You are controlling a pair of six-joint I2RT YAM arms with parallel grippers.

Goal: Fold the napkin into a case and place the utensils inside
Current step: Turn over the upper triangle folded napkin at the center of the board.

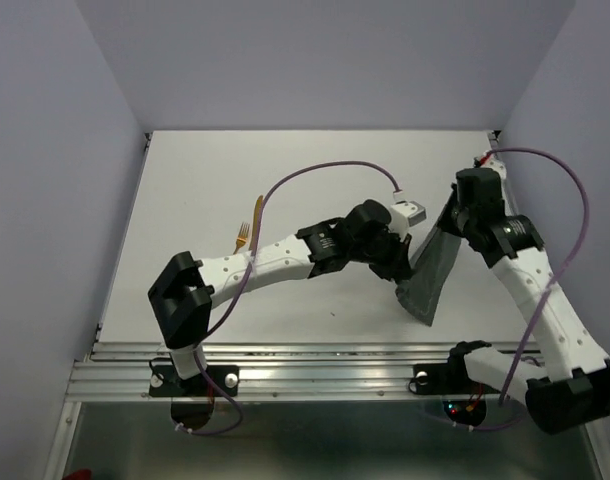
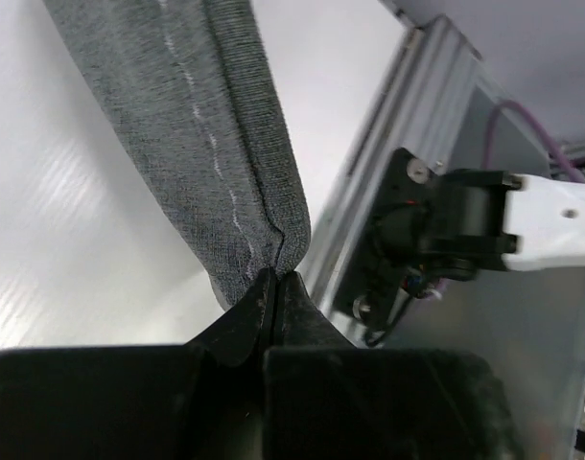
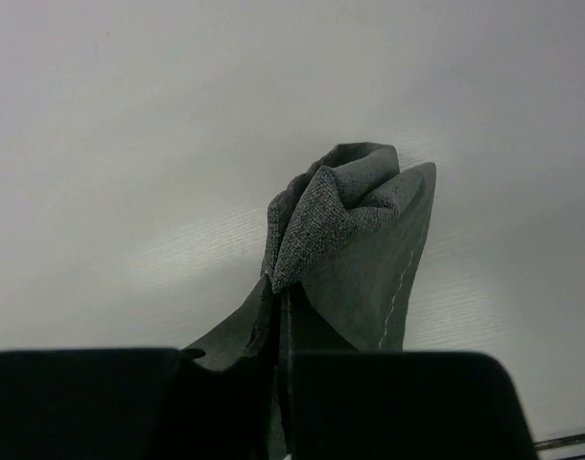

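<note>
Top external shows the napkin (image 1: 430, 262) raised at right, stretched between left gripper (image 2: 275, 280) and right gripper (image 3: 279, 295), each clamped on an end, taut for folding, I judge. Utensils (image 1: 247, 228) lie left, apart.

White table (image 1: 185, 200) enclosed by pale lavender walls (image 1: 325, 60).

Far table (image 1: 315, 160) offers passage; utensils (image 1: 251, 222) and stretched napkin (image 1: 432, 270) obstruct the middle.

Place: we take this for a robotics lab cell | Evidence: we see plain pale lavender panel walls (image 1: 45, 150) boxing a flat white tabletop (image 1: 205, 180) | ribbed aluminium mounting rail (image 1: 315, 375) | looping purple cables (image 1: 330, 165)
</note>
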